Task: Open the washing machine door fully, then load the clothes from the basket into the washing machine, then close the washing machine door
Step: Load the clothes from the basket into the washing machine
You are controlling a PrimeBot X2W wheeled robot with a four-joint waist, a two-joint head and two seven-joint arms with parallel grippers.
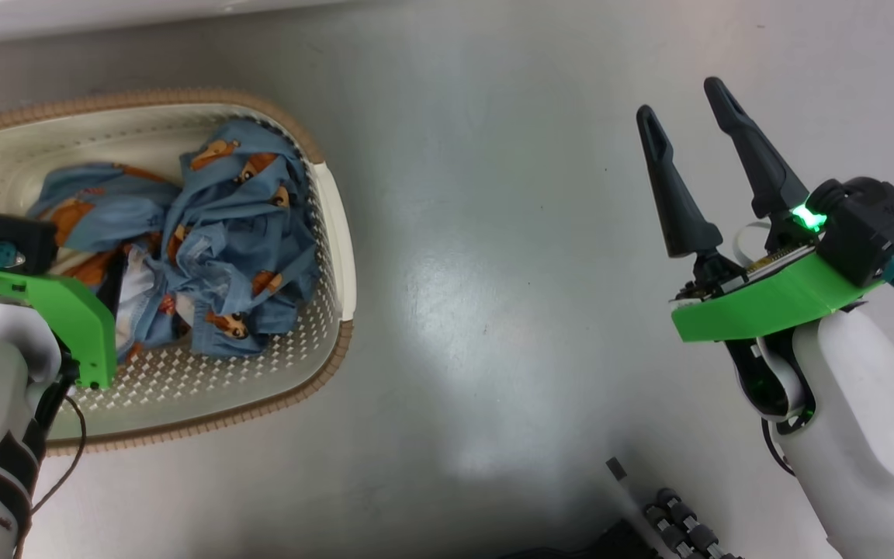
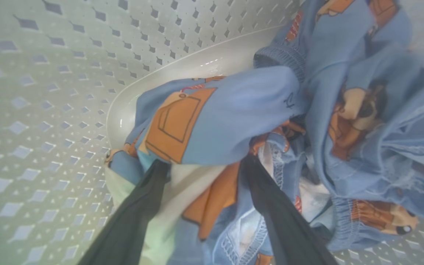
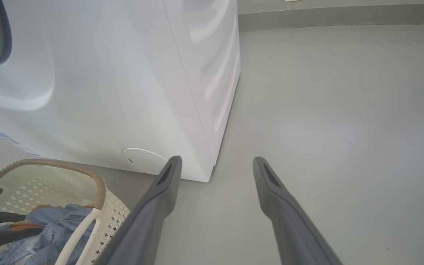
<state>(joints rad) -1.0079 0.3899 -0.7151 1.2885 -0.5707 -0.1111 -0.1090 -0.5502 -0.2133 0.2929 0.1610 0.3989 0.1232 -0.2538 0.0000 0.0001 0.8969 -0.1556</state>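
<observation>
Showing small blue label (image 3: 0,135) on washing machine (image 3: 123,92), text unreadable.

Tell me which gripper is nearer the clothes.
Left. The left gripper is down in the basket, open, its tips in the clothes. The right gripper hangs open over the floor, off to the basket's right.

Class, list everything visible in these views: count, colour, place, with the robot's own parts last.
basket: one, cream-white with brown rim, on the floor.
clothes: one bundle, light blue with orange-brown bears, in the basket.
washing machine: one, white, beside the basket.
service flap: one, white, machine's lower front.
floor: one, grey, under everything.
left end effector: one, dark, open, amid the clothes.
right end effector: one, dark, open, above the floor.
</observation>
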